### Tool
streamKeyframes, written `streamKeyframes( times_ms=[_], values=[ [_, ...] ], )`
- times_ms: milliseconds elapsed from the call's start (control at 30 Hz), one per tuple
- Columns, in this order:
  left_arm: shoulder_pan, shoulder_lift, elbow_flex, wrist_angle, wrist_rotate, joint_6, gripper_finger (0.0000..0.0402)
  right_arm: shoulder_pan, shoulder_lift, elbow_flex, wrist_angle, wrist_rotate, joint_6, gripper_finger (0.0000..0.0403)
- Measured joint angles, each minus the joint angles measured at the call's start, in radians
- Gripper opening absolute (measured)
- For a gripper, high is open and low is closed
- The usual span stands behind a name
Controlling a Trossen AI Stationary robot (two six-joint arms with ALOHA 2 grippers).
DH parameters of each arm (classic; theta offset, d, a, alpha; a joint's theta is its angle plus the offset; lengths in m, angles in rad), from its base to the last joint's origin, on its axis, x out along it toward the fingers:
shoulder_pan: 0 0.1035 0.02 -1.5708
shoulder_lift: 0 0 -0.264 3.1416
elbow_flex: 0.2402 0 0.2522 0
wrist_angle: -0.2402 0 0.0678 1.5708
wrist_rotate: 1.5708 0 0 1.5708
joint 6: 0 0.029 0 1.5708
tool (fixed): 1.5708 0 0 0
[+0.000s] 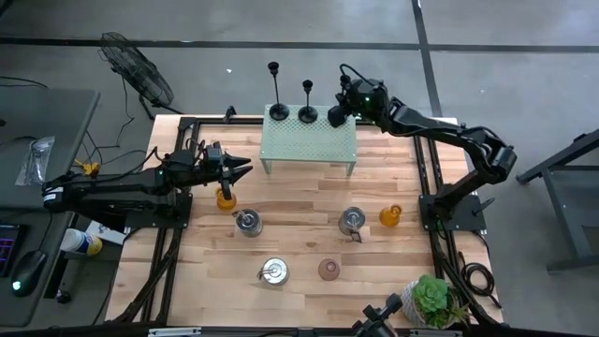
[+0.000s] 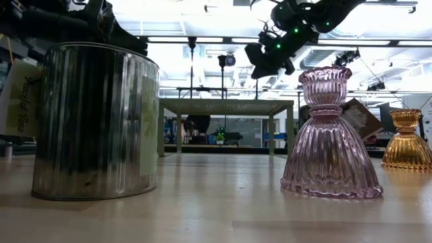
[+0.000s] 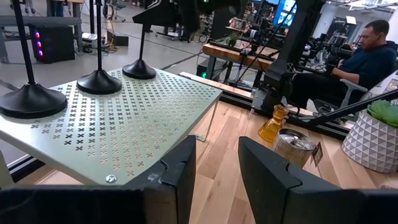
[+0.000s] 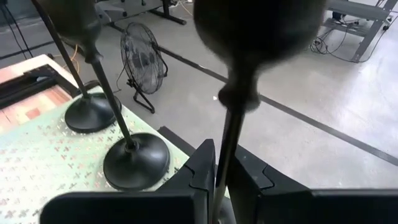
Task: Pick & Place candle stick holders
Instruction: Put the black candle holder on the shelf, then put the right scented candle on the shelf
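Three black candle stick holders stand on the pale green perforated stand (image 1: 309, 145) at the table's far side. Two of them (image 1: 278, 112) (image 1: 308, 114) rest free on their round bases. The third (image 1: 337, 118) is at the stand's far right corner, with my right gripper (image 4: 221, 155) shut on its stem. Its cup (image 4: 258, 31) rises above the fingers. My left gripper (image 1: 245, 168) hangs open and level at the stand's left near corner, with nothing between its fingers (image 3: 217, 155). My right gripper pinches the thin stem (image 4: 225, 140) of the third candle stick holder between its two fingers, below the cup. The fingers come from the table's right, slanting a little downward, and lie across the stem. The holder stays upright, its round base (image 3: 138, 70) on the stand.
Three metal tins (image 1: 248, 223) (image 1: 351, 221) (image 1: 274, 271) stand on the wooden table. With them are two amber glass holders (image 1: 225, 197) (image 1: 390, 215), a pink glass holder (image 1: 328, 270) and a potted plant (image 1: 432, 300). A person (image 3: 367, 56) sits beyond the table's right side.
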Motion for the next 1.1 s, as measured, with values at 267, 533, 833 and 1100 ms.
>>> streamKeyframes(
  times_ms=[267,533,833,1100],
  values=[
    [0.0,0.0,0.0,0.0,0.0,0.0,0.0118,0.0,0.0,0.0,-0.008,0.01,0.0,0.0049],
    [0.0,0.0,0.0,0.0,0.0,0.0,0.0118,0.001,-0.004,0.0,-0.013,0.009,0.008,0.0142],
    [0.0,0.0,0.0,0.0,0.0,0.0,0.0118,0.04,-0.04,0.0,-0.105,0.058,0.026,0.0232],
    [0.0,0.0,0.0,0.0,0.0,0.0,0.0118,0.073,-0.161,0.0,-0.305,0.069,0.146,0.0235]
  ],
)
